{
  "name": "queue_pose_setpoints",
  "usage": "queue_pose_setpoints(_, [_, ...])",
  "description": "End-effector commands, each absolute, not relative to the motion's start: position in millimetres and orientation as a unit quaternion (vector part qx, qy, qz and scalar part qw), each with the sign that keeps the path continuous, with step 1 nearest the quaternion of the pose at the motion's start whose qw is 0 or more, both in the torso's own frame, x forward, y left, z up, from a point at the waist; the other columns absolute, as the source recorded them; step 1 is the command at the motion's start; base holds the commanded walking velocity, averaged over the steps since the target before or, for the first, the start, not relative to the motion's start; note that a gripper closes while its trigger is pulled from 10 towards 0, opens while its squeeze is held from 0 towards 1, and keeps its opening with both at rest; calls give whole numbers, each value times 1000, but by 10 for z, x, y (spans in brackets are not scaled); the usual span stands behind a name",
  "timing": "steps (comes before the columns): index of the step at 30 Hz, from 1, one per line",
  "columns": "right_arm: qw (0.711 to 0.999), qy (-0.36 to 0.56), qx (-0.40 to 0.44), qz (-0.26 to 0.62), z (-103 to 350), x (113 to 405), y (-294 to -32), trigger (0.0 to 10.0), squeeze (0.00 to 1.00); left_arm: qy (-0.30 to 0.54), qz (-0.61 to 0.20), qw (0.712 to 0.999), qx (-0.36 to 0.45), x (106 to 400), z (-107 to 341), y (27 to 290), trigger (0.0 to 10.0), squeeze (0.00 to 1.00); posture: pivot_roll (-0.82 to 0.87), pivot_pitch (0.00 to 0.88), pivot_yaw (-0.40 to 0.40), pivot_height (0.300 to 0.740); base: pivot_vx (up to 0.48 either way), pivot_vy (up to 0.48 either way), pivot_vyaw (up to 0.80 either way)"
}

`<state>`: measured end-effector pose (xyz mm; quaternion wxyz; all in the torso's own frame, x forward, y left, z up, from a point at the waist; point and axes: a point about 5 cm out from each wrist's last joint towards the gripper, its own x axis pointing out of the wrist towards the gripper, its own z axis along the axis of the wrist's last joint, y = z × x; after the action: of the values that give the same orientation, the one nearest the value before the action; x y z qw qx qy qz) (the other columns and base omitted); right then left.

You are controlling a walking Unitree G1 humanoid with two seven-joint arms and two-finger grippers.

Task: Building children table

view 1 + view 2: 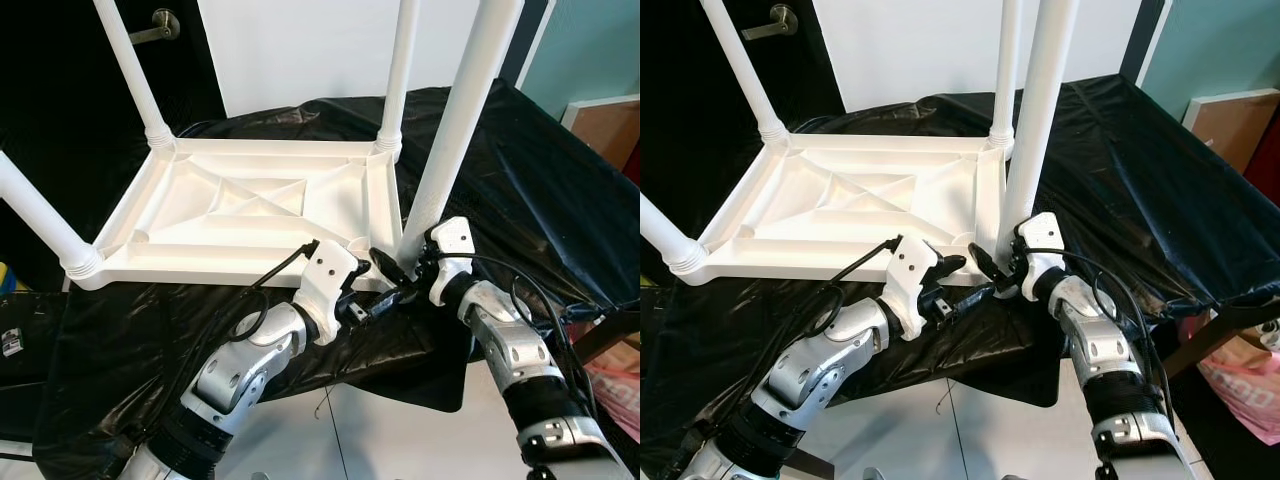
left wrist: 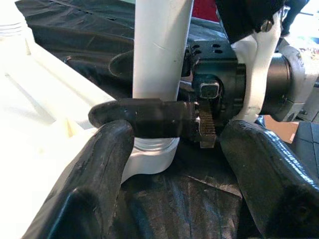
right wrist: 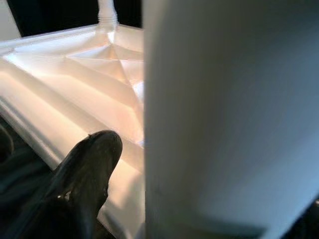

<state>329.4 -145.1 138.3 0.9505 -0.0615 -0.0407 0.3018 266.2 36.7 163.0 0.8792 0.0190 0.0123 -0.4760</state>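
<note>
The white plastic table top (image 1: 250, 205) lies upside down on a black cloth (image 1: 520, 170), legs up. The right gripper (image 1: 392, 268) is open around the bottom of the near right leg (image 1: 455, 140), one finger on each side. The left gripper (image 2: 174, 164) waits just beside it, fingers spread apart, holding nothing.

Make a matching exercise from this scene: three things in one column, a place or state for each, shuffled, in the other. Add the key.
1. right gripper
2. left gripper
3. white tabletop

A. lies upside down on the black sheet
B. fingers open, beside the near leg's base
C. open around the near leg just above its socket

Pairs: 1-C, 2-B, 3-A
</note>
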Motion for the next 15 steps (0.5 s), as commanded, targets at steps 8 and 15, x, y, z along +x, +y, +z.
queue_pose_setpoints(8, [946, -36, -71, 313, 1351, 3330, -1427, 0, 0, 20, -539, 842, 22, 2574, 1621, 329, 10000, 0, -44, 54, 20, 740, 0, 0, 0])
queue_pose_setpoints(15, [950, -29, -63, 304, 1301, 3312, -1481, 10000, 0, 22, -537, 843, 21, 2569, 1610, 336, 10000, 0, -44, 56, 15, 740, 0, 0, 0])
